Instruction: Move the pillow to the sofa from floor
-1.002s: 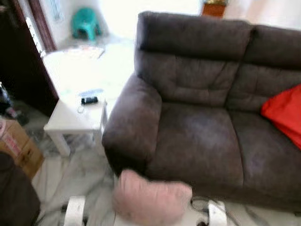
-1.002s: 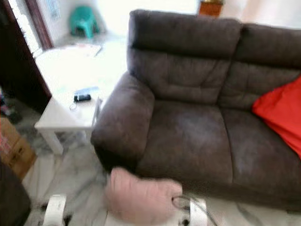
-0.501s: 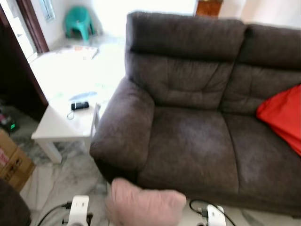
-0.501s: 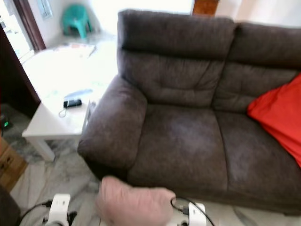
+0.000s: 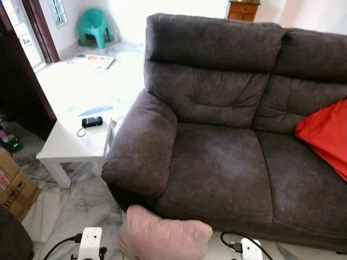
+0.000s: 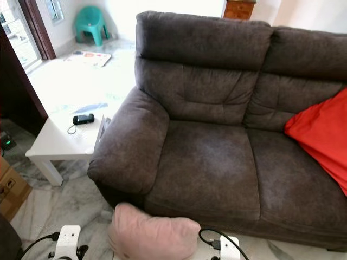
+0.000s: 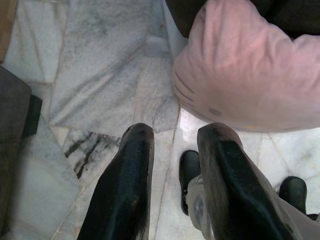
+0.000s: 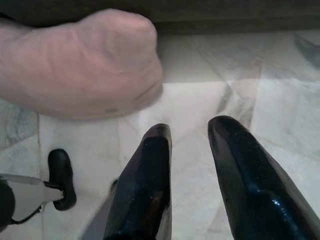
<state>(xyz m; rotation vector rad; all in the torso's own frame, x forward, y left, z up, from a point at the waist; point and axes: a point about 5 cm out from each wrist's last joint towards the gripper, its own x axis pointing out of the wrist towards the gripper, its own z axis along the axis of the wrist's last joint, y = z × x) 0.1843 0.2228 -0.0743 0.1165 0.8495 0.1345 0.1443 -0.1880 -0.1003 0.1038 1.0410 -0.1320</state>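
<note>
- pink pillow (image 5: pixel 162 236) low in the head views, in front of the sofa's (image 5: pixel 227 135) left seat, just below the seat's front edge
- pillow not on the seat; whether it rests on the floor (image 5: pixel 76 203) or is held up, cannot tell
- left tool (image 7: pixel 175 137) in its wrist view: two black fingers (image 7: pixel 131 165) apart, nothing between them, tips just short of the pillow's edge, marble floor behind
- right tool (image 8: pixel 189 132) in its wrist view: fingers (image 8: pixel 150 170) apart too, nothing clamped, pillow corner beyond and to one side of the tips
- white arm parts of the robot show at the bottom of the head views, one either side of the pillow, with black cables
- sofa is dark brown, two seats, wide padded armrest on the robot's left
- red cushion (image 5: pixel 325 132) on the right seat, leaning toward the backrest
- low white table (image 5: pixel 70 143) just beside the sofa's left armrest, a small black device (image 5: pixel 92 121) with a cord on it
- cardboard box (image 5: pixel 13 184) on the floor at far left
- teal plastic chair (image 5: pixel 93 24) well back by the bright doorway, flat printed sheet (image 5: pixel 91 60) on the floor near it
- wooden cabinet (image 5: pixel 242 10) behind the sofa back
</note>
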